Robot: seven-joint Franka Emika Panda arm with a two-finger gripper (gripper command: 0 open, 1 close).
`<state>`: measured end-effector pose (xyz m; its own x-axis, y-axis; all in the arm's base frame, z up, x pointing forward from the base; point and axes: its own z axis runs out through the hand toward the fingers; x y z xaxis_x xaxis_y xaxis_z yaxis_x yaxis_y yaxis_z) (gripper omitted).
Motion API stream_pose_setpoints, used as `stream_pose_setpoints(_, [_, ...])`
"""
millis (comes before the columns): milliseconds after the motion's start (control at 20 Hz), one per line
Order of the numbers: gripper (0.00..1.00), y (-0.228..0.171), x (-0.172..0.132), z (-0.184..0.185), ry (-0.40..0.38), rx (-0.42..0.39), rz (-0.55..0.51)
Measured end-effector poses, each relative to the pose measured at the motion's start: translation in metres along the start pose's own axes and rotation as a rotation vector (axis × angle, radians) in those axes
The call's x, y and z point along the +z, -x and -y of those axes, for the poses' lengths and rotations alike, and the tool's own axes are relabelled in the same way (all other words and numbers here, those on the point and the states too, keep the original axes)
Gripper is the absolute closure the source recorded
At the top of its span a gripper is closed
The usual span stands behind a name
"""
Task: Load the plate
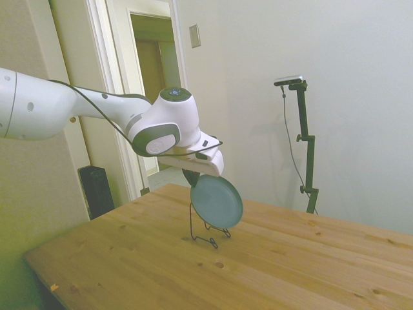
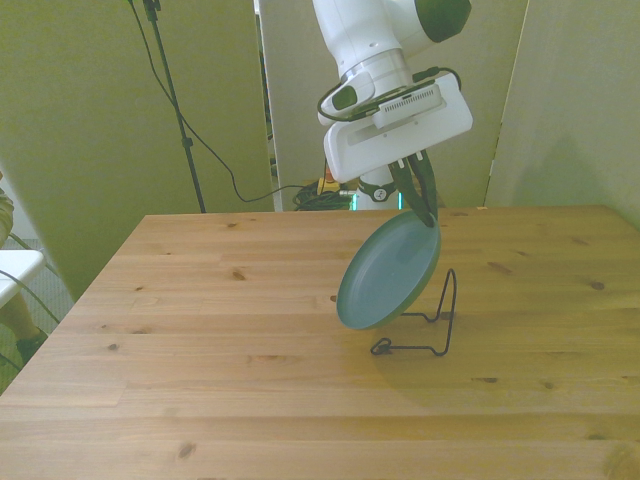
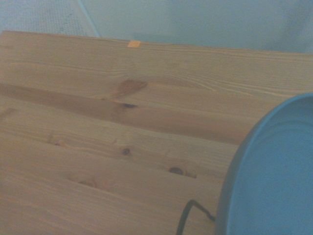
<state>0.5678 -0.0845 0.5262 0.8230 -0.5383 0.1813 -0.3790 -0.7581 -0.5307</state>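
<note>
Tool [image 2: 418, 195] clenched on the rim of the round matte teal plate [image 2: 388, 272] — tilted on edge to seat in the thin black wire stand [image 2: 432, 325] on the wooden desk [image 2: 200, 330].

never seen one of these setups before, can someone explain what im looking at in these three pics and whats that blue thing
It is one white robot arm working at a wooden table. The three pictures show the same moment from different cameras: one stands off to the side of the table, one looks across the table at the robot, and one sits on the robot's wrist and sees a small patch up close.

The blue thing is a teal plate. The gripper, the two-finger clamp at the end of the arm, is shut on the plate's upper rim and holds it tilted on edge. On the table below is a thin black wire stand, and the plate sits over it; whether it already touches the wire is hard to tell. The wrist picture shows part of the plate, a bit of wire, and bare wood.
</note>
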Motion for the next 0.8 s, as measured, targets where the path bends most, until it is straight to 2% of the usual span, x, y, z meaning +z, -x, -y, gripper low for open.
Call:
stream_pose_setpoints(200, [1.0,0.003,-0.011,-0.005,-0.055,-0.029,0.04])
stream_pose_setpoints(550, [1.0,0.005,-0.012,-0.005,-0.067,-0.046,0.054])
stream_pose_setpoints(800, [1.0,0.009,-0.026,-0.016,-0.138,-0.083,0.114])
